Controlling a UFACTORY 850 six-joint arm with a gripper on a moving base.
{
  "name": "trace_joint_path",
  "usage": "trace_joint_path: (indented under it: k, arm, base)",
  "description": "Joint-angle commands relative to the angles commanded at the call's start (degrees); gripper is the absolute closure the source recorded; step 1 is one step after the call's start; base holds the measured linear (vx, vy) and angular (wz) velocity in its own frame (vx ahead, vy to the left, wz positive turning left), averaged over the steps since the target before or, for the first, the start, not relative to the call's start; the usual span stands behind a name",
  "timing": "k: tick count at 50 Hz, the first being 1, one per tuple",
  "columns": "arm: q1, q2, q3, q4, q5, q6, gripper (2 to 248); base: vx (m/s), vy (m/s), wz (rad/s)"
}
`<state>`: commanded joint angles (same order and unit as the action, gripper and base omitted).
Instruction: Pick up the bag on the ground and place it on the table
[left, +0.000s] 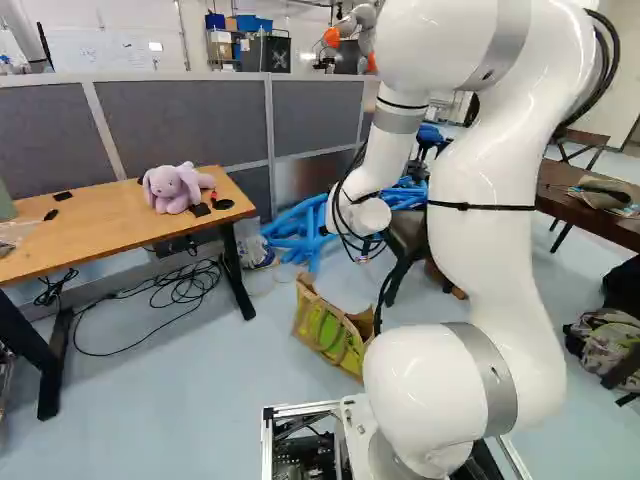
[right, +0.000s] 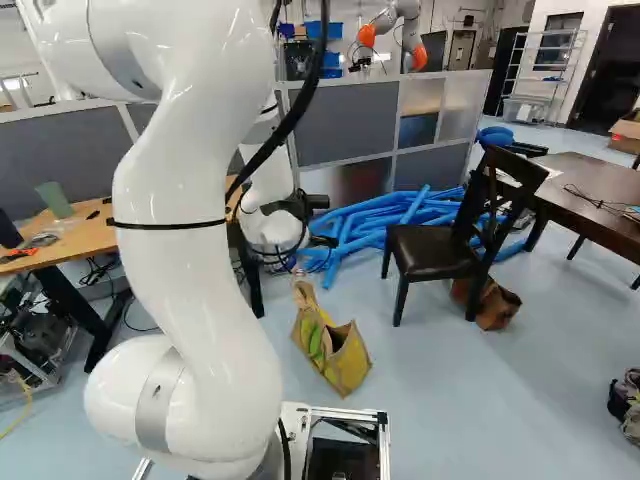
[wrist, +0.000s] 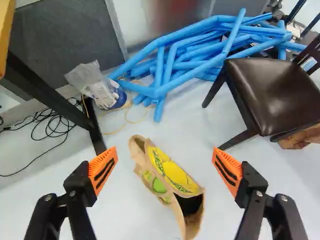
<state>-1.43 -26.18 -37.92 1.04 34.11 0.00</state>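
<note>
Arm (right: 190, 220) is biggest, left of middle in the right base view; it hides part of the table there, and the bag's right edge in the left base view. Wooden table (left: 100, 225): left side of the left base view, far left end cut off by the frame; plush toy (left: 172, 189) sits near its right end. Blue tubes (right: 400, 213) piled at the partition, partly behind the dark chair (right: 432, 252). Task bag (right: 334, 350) is on the floor, lower middle of the right base view, between table and chair. Mouth open, inside dark, contents can't be made out. Brown bag (right: 496, 304) under the chair, partly covered by a leg. Gripper (right: 322, 221): fingers spread wide, nothing between the pads; wrist view has the task bag ahead, between the finger lines. Floor (wrist: 125, 175) shows on both sides of it, toward table leg and chair.
</note>
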Motion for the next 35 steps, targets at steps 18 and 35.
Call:
trace_joint_path:
  k: [18,35]
  arm:
    - [0.08,-7.09,-6.68,-0.18,-1.89,0.0,3]
    - [0.2,-13.5,-13.13,-3.57,-4.25,0.0,3]
  base:
    - [0.0,0.0,0.0]
    - [0.0,0.0,0.0]
